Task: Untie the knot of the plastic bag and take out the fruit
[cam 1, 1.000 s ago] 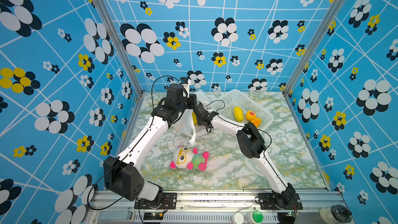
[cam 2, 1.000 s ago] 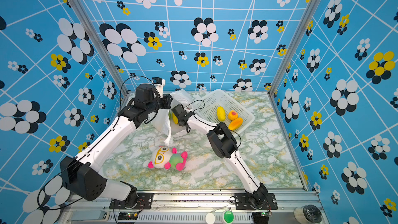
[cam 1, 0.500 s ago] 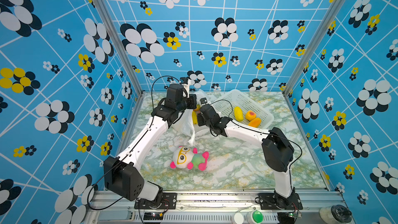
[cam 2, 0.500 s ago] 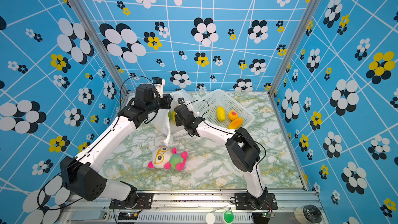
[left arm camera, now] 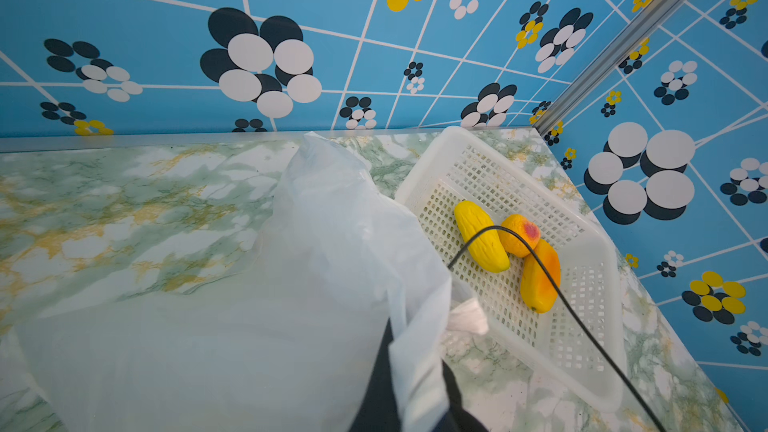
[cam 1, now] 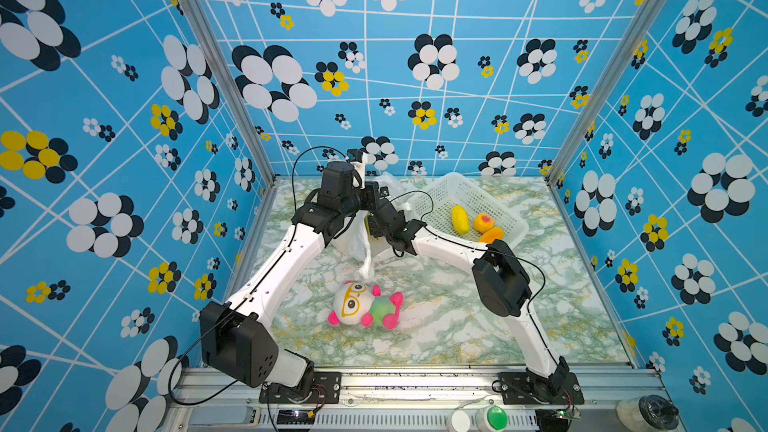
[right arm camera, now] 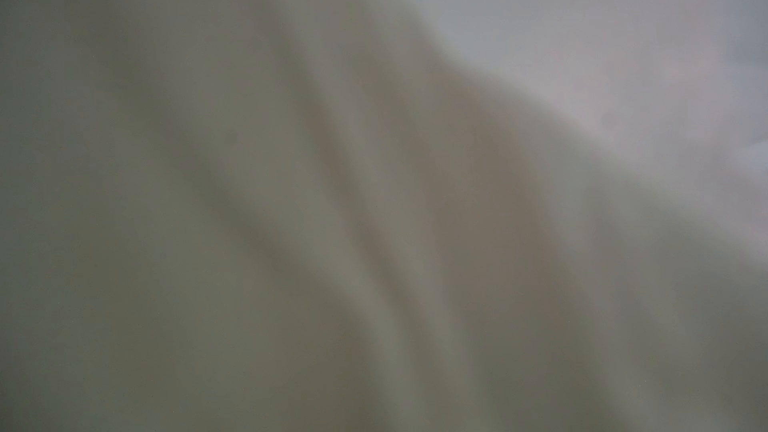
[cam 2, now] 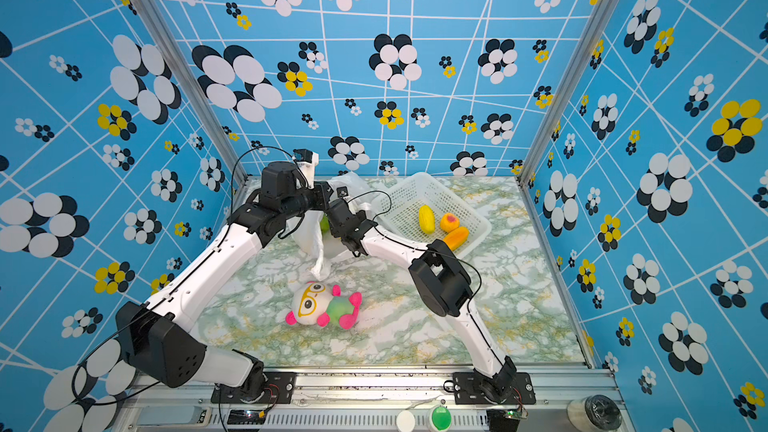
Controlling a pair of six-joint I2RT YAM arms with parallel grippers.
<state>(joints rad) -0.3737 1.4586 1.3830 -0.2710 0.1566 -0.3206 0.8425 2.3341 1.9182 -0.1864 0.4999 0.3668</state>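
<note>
The thin white plastic bag (cam 1: 355, 241) (cam 2: 309, 236) stands at the back of the table, left of the basket. My left gripper (left arm camera: 419, 388) is shut on a strip of the bag (left arm camera: 249, 284) and holds it up from above. My right arm's wrist (cam 1: 392, 224) reaches into the bag from the right, and its fingers are hidden by plastic. The right wrist view shows only blurred plastic. A green fruit (cam 2: 324, 224) shows through the bag. A yellow fruit (cam 1: 460, 219), an orange-pink one (cam 1: 483, 222) and an orange one (cam 1: 491, 235) lie in the basket. I cannot make out the knot.
The white perforated basket (cam 1: 465, 189) (left arm camera: 519, 168) sits at the back right, close to the bag. A white, green and pink plush doll (cam 1: 365, 305) lies mid-table in front of the bag. A loose strip of the bag (cam 1: 366, 263) hangs toward it. Blue patterned walls enclose the table.
The right arm's elbow swung out to the right and came back, while its wrist stayed at the bag. The left arm and the bag have hardly moved.
</note>
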